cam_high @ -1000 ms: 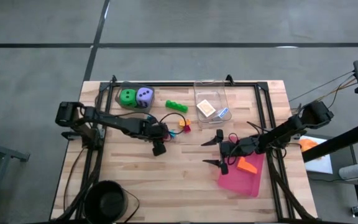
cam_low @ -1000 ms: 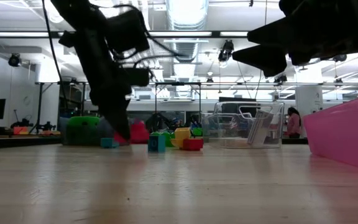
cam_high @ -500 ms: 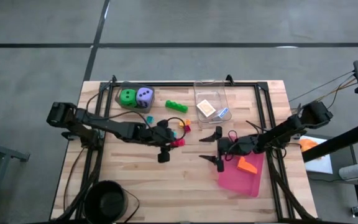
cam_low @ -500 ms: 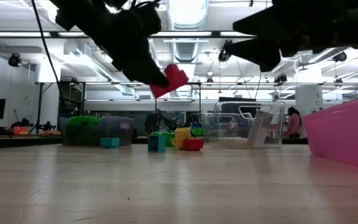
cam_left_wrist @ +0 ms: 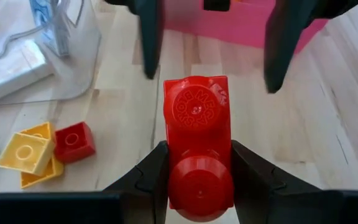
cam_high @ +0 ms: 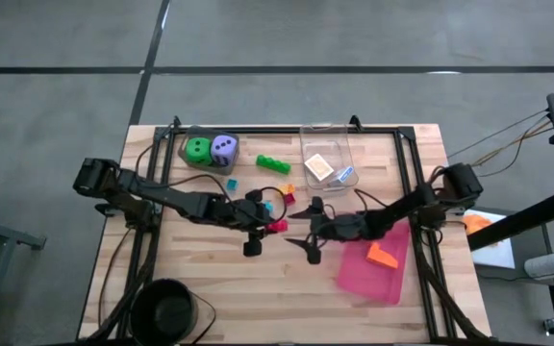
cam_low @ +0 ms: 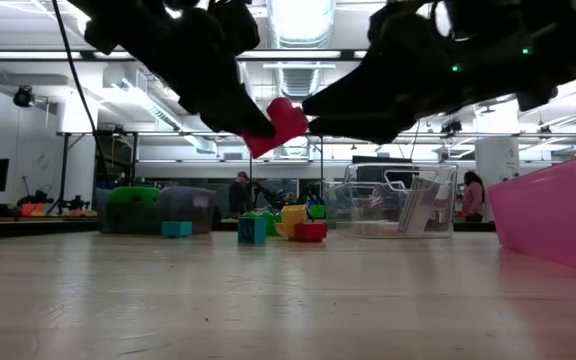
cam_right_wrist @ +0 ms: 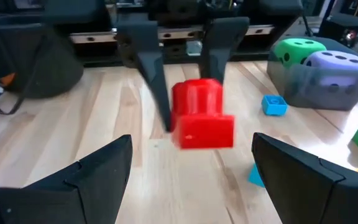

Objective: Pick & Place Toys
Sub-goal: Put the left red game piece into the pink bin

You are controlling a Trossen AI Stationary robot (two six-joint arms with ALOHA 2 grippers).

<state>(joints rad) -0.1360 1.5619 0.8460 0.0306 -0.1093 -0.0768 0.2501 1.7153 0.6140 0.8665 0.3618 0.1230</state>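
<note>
Red brick [cam_left_wrist: 197,146] now off the desk [cam_high: 210,269], clamped in my left fingers [cam_left_wrist: 143,175] mid-desk. Right gripper [cam_high: 313,234] has moved in from the pink tray [cam_high: 373,279], fingers wide apart facing it. Looks like a handover.

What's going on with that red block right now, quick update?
Left hand shut on red brick, held above table. Right hand open, facing it. Nothing between.
</note>
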